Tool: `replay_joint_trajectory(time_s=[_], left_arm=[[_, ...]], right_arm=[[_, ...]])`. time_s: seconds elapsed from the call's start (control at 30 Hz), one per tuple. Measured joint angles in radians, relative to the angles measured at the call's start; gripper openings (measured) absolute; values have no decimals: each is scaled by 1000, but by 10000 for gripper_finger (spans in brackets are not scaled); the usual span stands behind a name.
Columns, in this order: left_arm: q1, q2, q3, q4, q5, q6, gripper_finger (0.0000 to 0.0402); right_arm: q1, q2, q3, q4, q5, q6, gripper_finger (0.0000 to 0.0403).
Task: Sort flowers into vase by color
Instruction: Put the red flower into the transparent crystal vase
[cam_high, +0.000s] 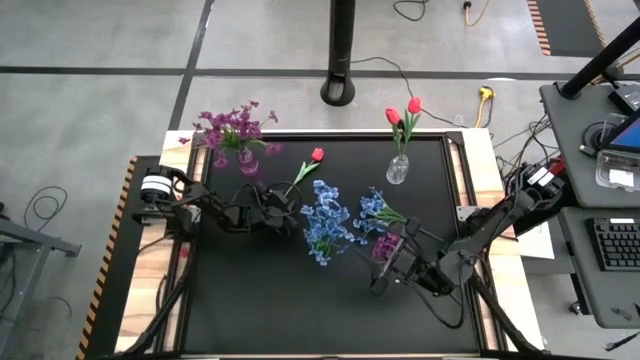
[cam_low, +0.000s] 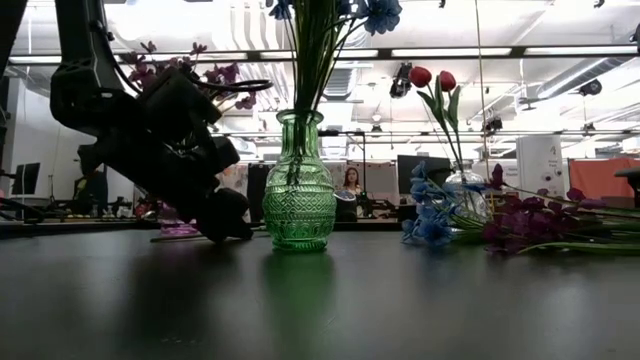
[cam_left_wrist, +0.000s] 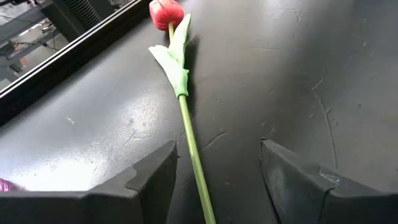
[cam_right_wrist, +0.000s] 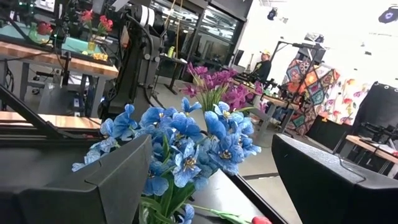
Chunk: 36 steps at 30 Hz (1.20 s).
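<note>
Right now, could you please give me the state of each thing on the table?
Loose tulip: lying flat.
Left gripper: open, straddling the tulip's stem.
Right gripper: open, empty.
Green vase: upright, holds blue flowers.
Clear vase: upright, holds red tulips.
Pink vase: upright, holds purple flowers.
Loose purple stem: lying flat.

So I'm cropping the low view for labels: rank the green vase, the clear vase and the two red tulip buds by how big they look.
1. green vase, though it stands nearest the camera
2. clear vase
3. red tulip buds, the two alike
</note>
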Motion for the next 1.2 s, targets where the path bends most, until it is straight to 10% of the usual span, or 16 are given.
replay_joint_trajectory(time_s=[0.73, 1.2], left_arm=[[-8, -85, -7, -98, 12, -54, 6], [-17, -308, -8, -323, 109, -74, 0]], right_arm=[[0, 0, -1, -61, -2, 43, 324], [0, 0, -1, -61, -3, 37, 324]])
